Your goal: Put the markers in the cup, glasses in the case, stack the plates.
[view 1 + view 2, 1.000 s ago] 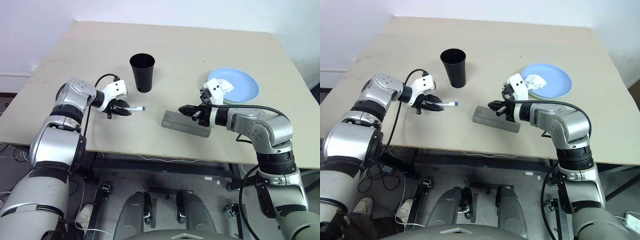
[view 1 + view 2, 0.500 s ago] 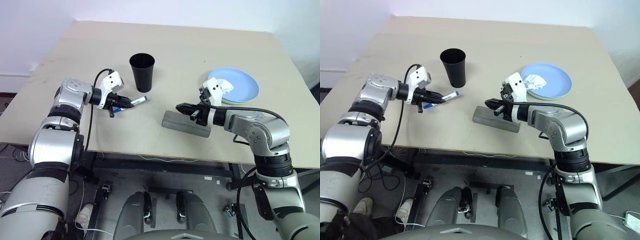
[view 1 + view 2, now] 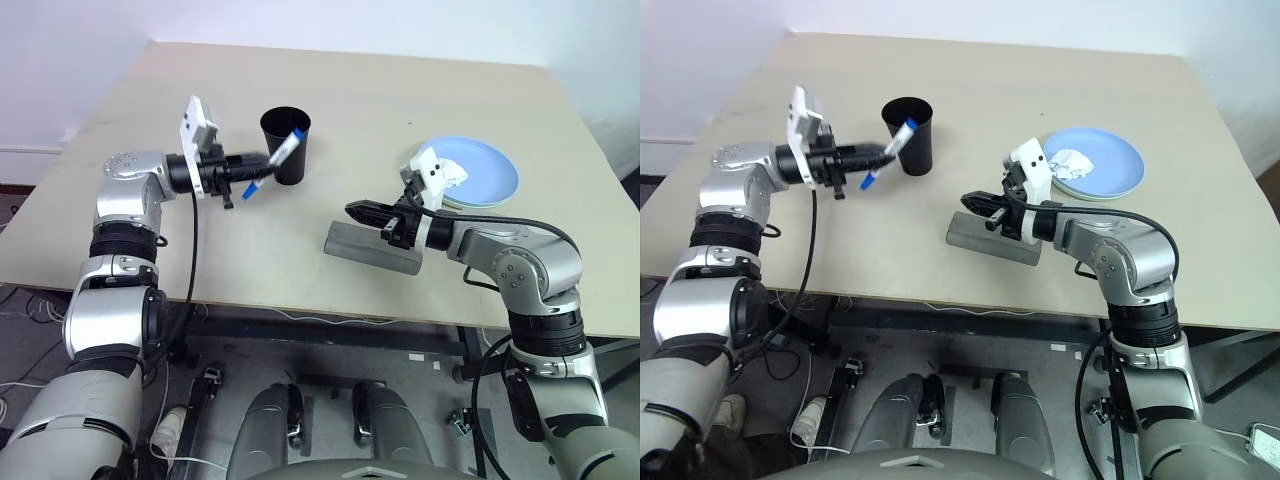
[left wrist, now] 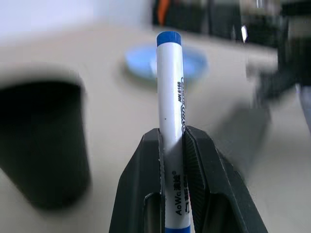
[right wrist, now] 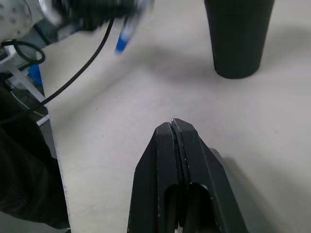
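Now left hand [image 3: 243, 164] clamped on blue marker [image 3: 274, 164] beside cup [image 3: 287, 146]; right hand [image 3: 366, 212] closed, empty.

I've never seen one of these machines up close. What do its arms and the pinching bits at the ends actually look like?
Both arms are built of rounded silver-grey metallic segments with black rings at the joints. Each wrist carries a white boxy block, and a thin black cable loops from it back along the arm. The left end effector and the right end effector each have two slim black fingers that taper toward the tips.
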`<state>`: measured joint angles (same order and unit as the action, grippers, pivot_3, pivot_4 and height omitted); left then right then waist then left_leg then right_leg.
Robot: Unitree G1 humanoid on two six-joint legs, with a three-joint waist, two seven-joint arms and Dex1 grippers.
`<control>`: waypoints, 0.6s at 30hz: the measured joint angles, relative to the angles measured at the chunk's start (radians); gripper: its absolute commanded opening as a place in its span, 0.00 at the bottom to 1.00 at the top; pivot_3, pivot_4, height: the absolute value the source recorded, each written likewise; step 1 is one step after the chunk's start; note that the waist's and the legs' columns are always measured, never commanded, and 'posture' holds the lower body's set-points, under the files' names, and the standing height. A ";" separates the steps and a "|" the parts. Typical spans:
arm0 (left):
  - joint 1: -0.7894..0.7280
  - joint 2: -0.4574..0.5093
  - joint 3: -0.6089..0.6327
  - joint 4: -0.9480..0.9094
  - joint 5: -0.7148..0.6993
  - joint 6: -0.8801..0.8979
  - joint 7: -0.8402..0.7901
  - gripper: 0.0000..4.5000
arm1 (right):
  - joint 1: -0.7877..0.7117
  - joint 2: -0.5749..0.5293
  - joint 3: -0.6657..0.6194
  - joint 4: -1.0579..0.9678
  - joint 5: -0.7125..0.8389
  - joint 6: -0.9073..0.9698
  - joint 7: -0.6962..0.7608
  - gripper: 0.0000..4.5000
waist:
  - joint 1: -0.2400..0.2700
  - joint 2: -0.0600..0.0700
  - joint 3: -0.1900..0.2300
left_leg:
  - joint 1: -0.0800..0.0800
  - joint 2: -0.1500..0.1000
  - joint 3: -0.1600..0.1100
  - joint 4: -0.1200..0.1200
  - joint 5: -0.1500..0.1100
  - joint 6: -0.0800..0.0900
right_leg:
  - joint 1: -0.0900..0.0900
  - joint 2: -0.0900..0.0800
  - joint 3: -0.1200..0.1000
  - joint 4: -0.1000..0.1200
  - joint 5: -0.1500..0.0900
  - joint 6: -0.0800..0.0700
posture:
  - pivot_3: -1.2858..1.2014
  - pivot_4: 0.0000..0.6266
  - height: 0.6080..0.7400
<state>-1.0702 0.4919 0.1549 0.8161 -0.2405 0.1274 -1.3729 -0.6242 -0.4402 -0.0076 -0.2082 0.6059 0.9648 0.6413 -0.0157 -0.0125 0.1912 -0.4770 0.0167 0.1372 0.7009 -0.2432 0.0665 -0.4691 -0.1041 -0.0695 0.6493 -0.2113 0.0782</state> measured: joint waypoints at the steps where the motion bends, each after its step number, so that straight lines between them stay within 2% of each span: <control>1: 0.000 -0.010 0.009 -0.023 -0.014 -0.002 0.022 0.06 | -0.003 0.001 0.000 0.002 0.000 -0.002 0.001 0.00 | 0.000 0.000 0.000 | 0.000 0.000 0.000 0.000 0.001 -0.001 | 0.000 0.000 0.000 0.000 0.000 0.000 | 0.52 0.24 0.77; 7: -0.022 -0.079 0.039 -0.029 -0.038 -0.105 0.194 0.06 | -0.006 0.008 0.000 0.008 0.000 -0.012 0.003 0.00 | 0.001 0.000 0.000 | 0.002 0.000 0.000 0.000 0.002 0.001 | 0.002 0.001 0.000 0.000 0.001 0.002 | 0.52 0.24 0.77; 12: -0.159 -0.109 0.077 0.115 -0.033 -0.318 0.366 0.06 | -0.007 0.010 0.000 0.015 -0.002 -0.015 0.002 0.00 | 0.002 0.000 0.000 | 0.002 0.000 0.000 0.000 0.003 0.002 | 0.002 0.000 0.000 -0.001 0.002 0.003 | 0.52 0.24 0.77; 18: -0.221 -0.161 0.113 0.267 -0.047 -0.499 0.433 0.06 | -0.007 0.010 0.000 0.016 -0.002 -0.017 -0.001 0.00 | 0.002 0.000 0.000 | 0.002 0.000 0.000 0.000 0.003 0.002 | 0.002 0.000 0.000 -0.001 0.002 0.003 | 0.52 0.24 0.77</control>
<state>-1.2909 0.3311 0.2676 1.0827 -0.2873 -0.3717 -0.9395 -0.6315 -0.4301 -0.0074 -0.1925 0.6037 0.9476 0.6399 -0.0140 -0.0126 0.1913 -0.4750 0.0165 0.1371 0.7008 -0.2400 0.0682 -0.4667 -0.1041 -0.0698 0.6483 -0.2089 0.0817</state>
